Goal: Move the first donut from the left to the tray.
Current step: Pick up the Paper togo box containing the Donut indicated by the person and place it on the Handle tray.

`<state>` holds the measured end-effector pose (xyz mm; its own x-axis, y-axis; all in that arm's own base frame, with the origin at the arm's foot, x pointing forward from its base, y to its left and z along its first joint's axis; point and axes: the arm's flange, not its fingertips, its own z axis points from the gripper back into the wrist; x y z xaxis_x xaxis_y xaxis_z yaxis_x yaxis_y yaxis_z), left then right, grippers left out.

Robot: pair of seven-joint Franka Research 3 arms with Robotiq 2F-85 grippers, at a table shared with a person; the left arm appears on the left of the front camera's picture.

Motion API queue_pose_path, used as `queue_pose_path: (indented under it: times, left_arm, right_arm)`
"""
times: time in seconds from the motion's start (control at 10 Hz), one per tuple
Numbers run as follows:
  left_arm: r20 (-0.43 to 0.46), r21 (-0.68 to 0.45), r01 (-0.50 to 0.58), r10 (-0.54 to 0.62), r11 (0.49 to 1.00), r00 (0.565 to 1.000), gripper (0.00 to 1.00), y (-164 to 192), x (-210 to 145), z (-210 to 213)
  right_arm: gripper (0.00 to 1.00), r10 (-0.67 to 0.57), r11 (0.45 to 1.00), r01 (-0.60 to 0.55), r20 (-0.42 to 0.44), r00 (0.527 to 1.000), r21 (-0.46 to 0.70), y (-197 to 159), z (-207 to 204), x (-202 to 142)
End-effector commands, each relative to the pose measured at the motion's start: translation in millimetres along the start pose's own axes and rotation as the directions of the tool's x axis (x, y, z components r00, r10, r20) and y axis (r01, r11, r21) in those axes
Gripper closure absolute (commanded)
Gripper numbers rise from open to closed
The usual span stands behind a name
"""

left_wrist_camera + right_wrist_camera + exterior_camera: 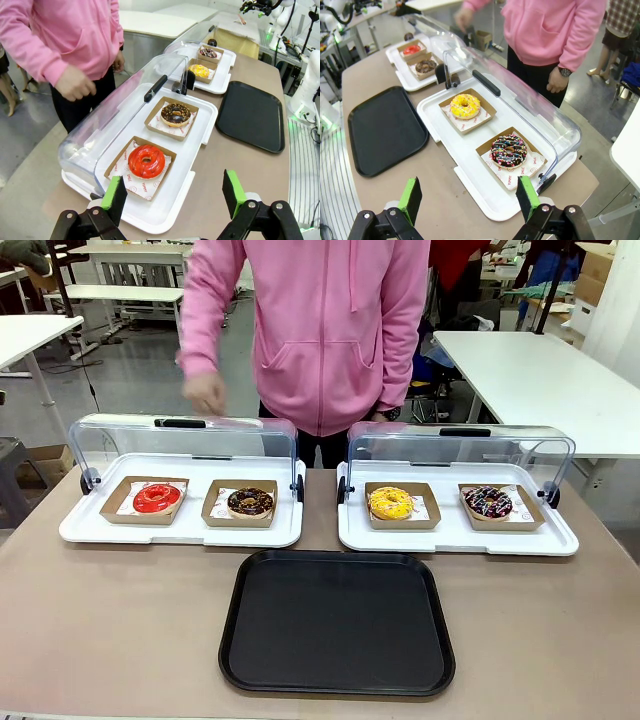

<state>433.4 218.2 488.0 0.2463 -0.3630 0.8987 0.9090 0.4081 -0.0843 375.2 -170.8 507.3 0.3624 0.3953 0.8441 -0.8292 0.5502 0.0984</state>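
Note:
The red-glazed donut [157, 498] sits in a brown cardboard holder at the left end of the left white tray; it also lies just ahead of my left gripper [174, 195], as the red donut [146, 161], and far off as the red donut [411, 49]. The black tray [337, 623] lies bare at the table's near middle, seen too as the black tray [252, 115] and the black tray [383, 130]. My left gripper is open and holds nothing. My right gripper [469, 197] is open too, hovering near the sprinkled donut [508, 150].
A chocolate donut [250, 502] shares the left white tray [90, 530]. A yellow donut [390, 503] and a sprinkled donut [488, 502] sit in the right white tray [455, 540]. Both clear lids are raised. A person in a pink hoodie stands at the far side, one hand [206, 393] above the left lid.

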Motion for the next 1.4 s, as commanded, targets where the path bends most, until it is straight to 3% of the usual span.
queue_pose_path:
  times: [0.0, 1.3]
  left_arm:
    - [-0.007, 0.002, -0.004, 0.004, 1.0, 1.0, 0.0, 0.2, 0.8, -0.5]
    - [-0.007, 0.002, -0.004, 0.004, 1.0, 1.0, 0.0, 0.2, 0.8, -0.5]
  right_arm:
    - [0.0, 0.009, 1.0, -0.009, 0.025, 1.0, 0.0, -0.9, -2.1, 1.2]
    - [0.0, 0.009, 1.0, -0.009, 0.025, 1.0, 0.0, -0.9, -2.1, 1.2]
